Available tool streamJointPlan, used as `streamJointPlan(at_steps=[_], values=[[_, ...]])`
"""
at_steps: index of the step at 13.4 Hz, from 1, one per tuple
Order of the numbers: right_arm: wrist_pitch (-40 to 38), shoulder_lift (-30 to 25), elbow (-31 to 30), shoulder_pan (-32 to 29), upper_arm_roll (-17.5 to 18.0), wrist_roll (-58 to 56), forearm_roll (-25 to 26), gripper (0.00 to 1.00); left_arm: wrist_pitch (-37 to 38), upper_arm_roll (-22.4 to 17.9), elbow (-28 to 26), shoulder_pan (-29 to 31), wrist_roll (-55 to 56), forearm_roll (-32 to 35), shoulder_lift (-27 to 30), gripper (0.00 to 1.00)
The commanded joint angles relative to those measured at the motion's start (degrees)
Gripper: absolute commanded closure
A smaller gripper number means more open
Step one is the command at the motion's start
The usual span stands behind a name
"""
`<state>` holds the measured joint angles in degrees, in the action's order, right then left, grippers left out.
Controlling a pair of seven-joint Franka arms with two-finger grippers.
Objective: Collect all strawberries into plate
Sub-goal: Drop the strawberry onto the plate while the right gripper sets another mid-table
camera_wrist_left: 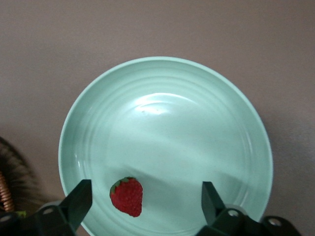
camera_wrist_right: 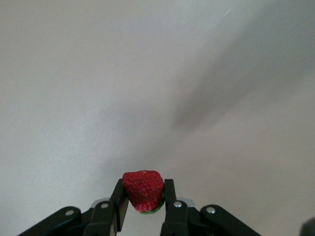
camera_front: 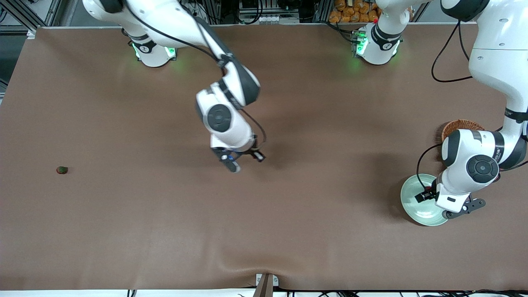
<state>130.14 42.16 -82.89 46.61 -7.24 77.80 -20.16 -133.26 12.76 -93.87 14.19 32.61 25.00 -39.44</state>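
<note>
While the brown bench (camera_front: 165, 231) spreads wide between them, the two arms stand well apart on it. The mint-green plate (camera_front: 408, 198) lies toward the left arm's end, just nearer the front camera than the wicker basket (camera_front: 460, 125). The left tool (camera_wrist_left: 142, 201) hangs over the plate, released, with one strawberry (camera_wrist_left: 127, 196) lying loose in the plate near its rim. The right tool (camera_wrist_right: 142, 201), over mid-bench, is clenched on a second strawberry (camera_wrist_right: 143, 190); its drop point, on the open bench, lies short of the plate. A third strawberry (camera_front: 62, 169) sits at the right arm's end, nearest the right arm.
</note>
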Motion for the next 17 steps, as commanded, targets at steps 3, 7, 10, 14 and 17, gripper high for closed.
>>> streamJointPlan(at_steps=[3, 7, 10, 14, 17], values=[[3.0, 7.7, 7.3, 3.2, -0.8, 6.5, -0.8, 1.00, 0.1, 1.3, -0.3, -1.9, 0.4, 1.5, 1.6, 0.00], [6.8, 11.3, 10.8, 4.1, -0.8, 10.6, -0.8, 0.94, 0.2, 2.6, -0.8, -2.3, 0.9, 1.5, 2.2, 0.00], [6.4, 11.4, 10.6, 4.4, -0.8, 10.6, -0.1, 0.00, 0.3, 3.3, -0.9, -2.3, 1.0, 1.5, 2.8, 0.00], [-1.9, 9.2, 11.0, 3.8, -1.6, 10.2, 0.8, 0.00, 0.4, 4.7, -1.6, -2.4, 2.6, 1.4, 3.1, 0.00], [-14.8, 8.5, 16.6, 0.3, -2.0, 9.8, 0.7, 0.00, 0.4, 7.5, -1.9, -2.2, 4.1, 1.4, 3.5, 0.00]])
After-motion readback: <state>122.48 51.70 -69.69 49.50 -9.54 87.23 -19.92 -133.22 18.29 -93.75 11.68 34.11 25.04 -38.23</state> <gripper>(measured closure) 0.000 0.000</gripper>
